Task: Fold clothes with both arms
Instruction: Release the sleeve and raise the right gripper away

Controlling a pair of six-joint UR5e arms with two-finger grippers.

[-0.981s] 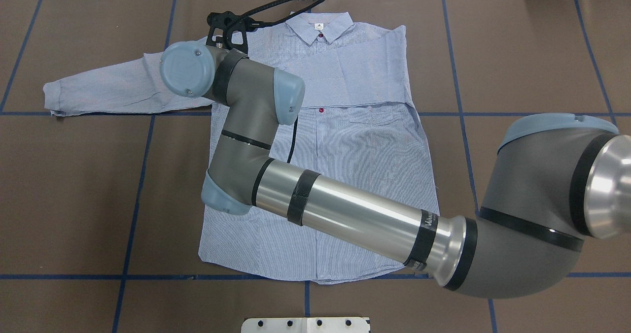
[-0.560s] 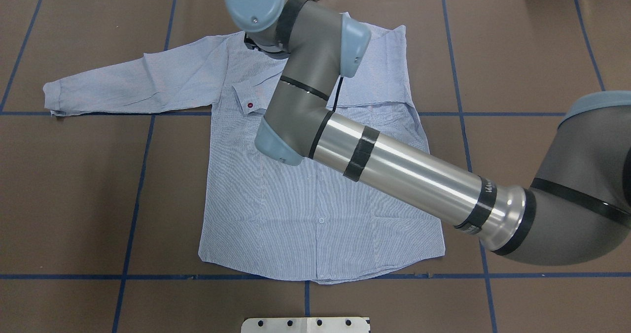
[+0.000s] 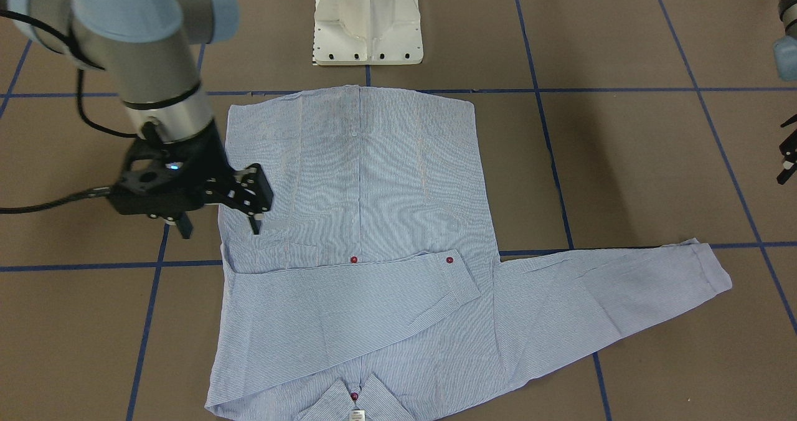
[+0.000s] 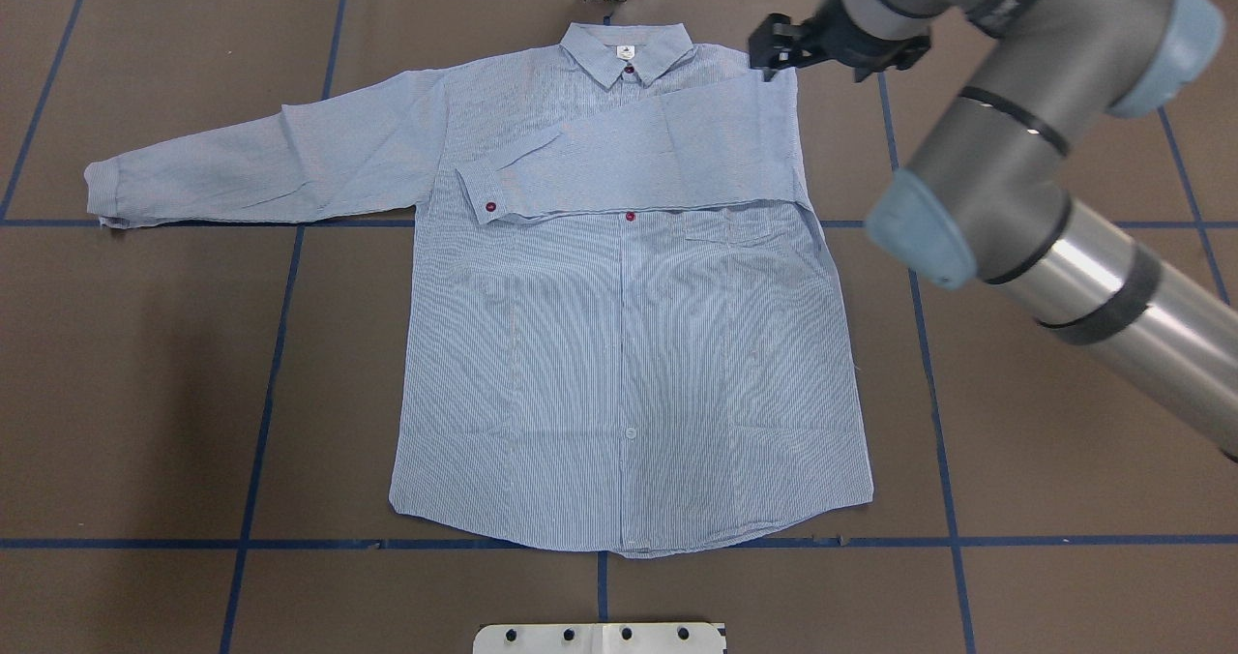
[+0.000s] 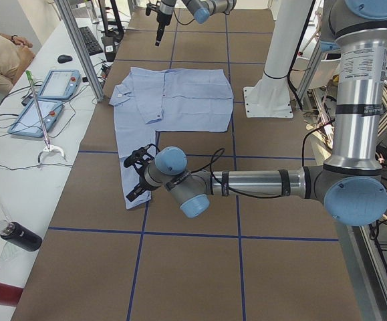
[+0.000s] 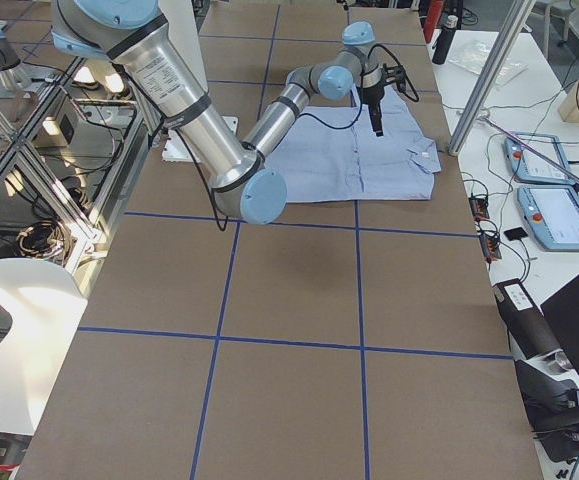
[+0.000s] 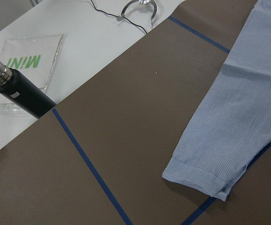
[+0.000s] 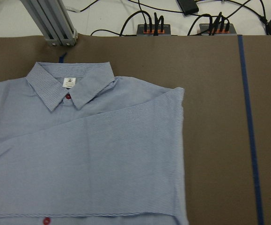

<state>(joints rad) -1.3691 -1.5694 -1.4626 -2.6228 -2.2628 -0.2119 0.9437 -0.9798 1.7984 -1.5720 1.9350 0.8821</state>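
The striped shirt (image 4: 629,344) lies flat, front up, collar (image 8: 69,89) at the far side. One sleeve (image 4: 658,161) is folded across the chest, its cuff (image 4: 488,204) on the side away from the pocket. The other sleeve (image 4: 242,170) stretches out sideways. My right gripper (image 4: 812,72) hangs open and empty above the shirt's folded shoulder edge; it also shows in the front view (image 3: 219,227). My left gripper (image 5: 129,180) is well above the table by the outstretched sleeve's cuff (image 7: 201,176), its fingers apart and empty; only its edge shows in the front view (image 3: 789,153).
The white pedestal base (image 3: 367,22) stands at the table's near edge. Blue tape lines cross the brown table (image 4: 145,393). A black bottle (image 7: 20,93) and tablets (image 5: 46,100) lie on the white side bench. An aluminium post (image 8: 51,21) stands behind the collar.
My right arm has swung from above the shirt's right shoulder, across the collar, to its left shoulder edge, empty. The shirt has not moved.
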